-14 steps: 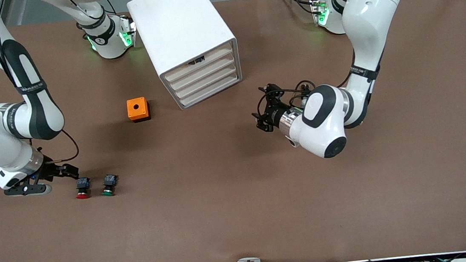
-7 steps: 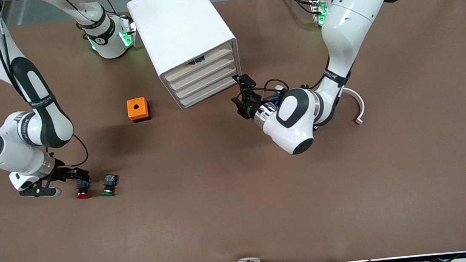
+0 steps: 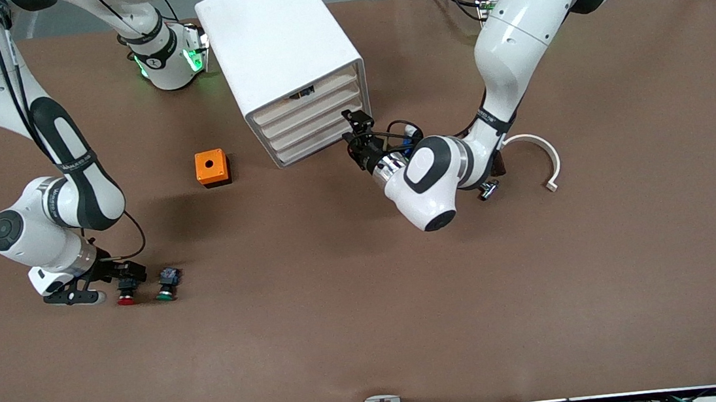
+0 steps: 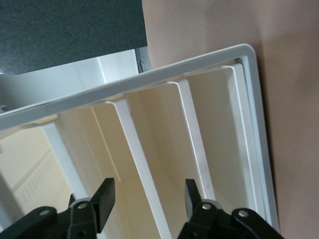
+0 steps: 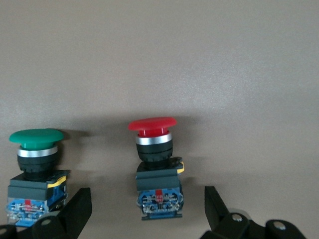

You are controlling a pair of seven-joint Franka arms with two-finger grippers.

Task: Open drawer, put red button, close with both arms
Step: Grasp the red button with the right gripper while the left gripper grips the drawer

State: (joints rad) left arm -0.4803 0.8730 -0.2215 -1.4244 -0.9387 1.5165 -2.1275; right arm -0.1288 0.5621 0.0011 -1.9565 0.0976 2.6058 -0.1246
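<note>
The white cabinet [image 3: 280, 44] stands at the back of the table with all four drawers shut. The drawer [image 3: 313, 109] is second from the top. My left gripper [image 3: 355, 137] is open, close in front of the drawer fronts at the cabinet's corner toward the left arm's end. In the left wrist view its jaws [image 4: 147, 199] stand apart with a white drawer rib [image 4: 137, 149] between them, touching nothing. The red button [image 3: 125, 299] lies on the table. My right gripper [image 3: 127, 276] is open; its fingers straddle the button's blue body [image 5: 158, 196] without touching.
A green-capped button [image 3: 165, 288] lies beside the red one, also in the right wrist view [image 5: 36, 159]. An orange box [image 3: 211, 167] sits beside the cabinet, toward the right arm's end. A white curved piece [image 3: 543, 155] lies by the left arm.
My left gripper swung across the table up to the cabinet's drawer fronts. My right gripper slid toward the red button and now straddles it.
</note>
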